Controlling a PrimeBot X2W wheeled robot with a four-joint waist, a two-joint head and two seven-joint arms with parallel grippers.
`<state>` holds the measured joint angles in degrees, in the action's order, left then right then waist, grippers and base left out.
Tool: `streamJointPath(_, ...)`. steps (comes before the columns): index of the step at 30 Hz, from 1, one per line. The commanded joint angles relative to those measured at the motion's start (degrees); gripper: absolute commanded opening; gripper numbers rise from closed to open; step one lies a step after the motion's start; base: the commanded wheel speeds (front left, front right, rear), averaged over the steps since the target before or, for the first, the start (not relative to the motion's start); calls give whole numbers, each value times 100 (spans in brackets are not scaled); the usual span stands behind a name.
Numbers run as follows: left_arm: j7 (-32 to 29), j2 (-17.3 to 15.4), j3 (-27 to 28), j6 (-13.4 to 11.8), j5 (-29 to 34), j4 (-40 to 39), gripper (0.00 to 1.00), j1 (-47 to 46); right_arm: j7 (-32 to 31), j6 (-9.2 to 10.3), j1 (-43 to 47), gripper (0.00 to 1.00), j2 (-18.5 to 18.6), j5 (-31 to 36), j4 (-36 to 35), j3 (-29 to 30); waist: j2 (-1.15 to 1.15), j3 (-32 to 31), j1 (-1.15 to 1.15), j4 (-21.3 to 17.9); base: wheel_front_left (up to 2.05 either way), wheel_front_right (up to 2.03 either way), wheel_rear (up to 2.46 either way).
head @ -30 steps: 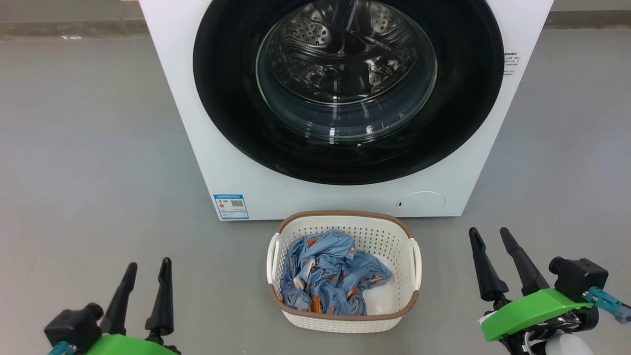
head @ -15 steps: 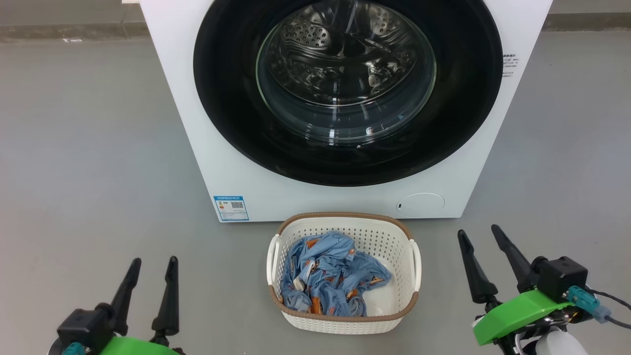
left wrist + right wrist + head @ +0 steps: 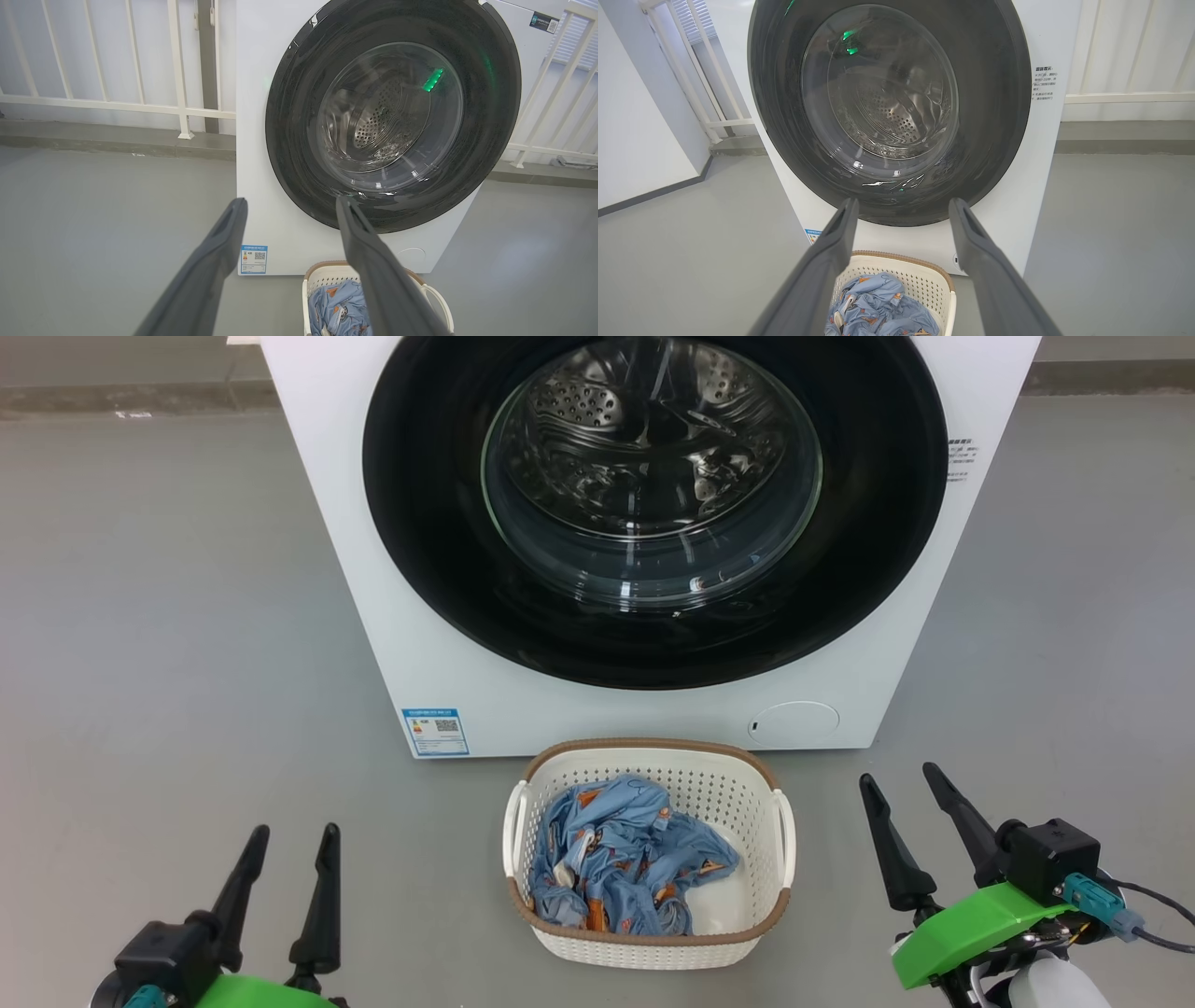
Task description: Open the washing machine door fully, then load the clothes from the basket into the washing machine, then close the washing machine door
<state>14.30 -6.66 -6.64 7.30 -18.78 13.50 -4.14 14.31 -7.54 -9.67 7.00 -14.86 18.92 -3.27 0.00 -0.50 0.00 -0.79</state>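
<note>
The white washing machine stands ahead with its round black-rimmed door shut flat against the front, steel drum visible through the glass. On the floor before it sits the cream basket holding the light blue printed clothes. My left gripper hovers open at the lower left, well left of the basket. To the basket's right, my right gripper is open and empty. Both wrist views look at the door over the basket.
Grey floor spreads on both sides of the machine. White railings and a low kerb run behind it. A white wall stands to the machine's left in the right wrist view.
My right gripper has drifted left toward the basket. The left gripper has shifted slightly right. The door, basket and clothes have not moved.
</note>
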Motion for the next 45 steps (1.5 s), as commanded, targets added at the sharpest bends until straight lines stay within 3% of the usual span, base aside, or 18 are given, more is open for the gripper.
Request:
streamJointPath(1, 70, -86, 205, 19, 64, -107, 100, -282, 69, 5, -217, 100, 38, -66, -123, -170, 0, -3, 0, 0, 0, 0, 0)
streamJointPath(45, 70, -72, 250, 19, 43, -137, 100, -256, 69, 5, -206, 100, 38, -109, -176, -164, 0, 26, 0, -16, 0, 0, 0)
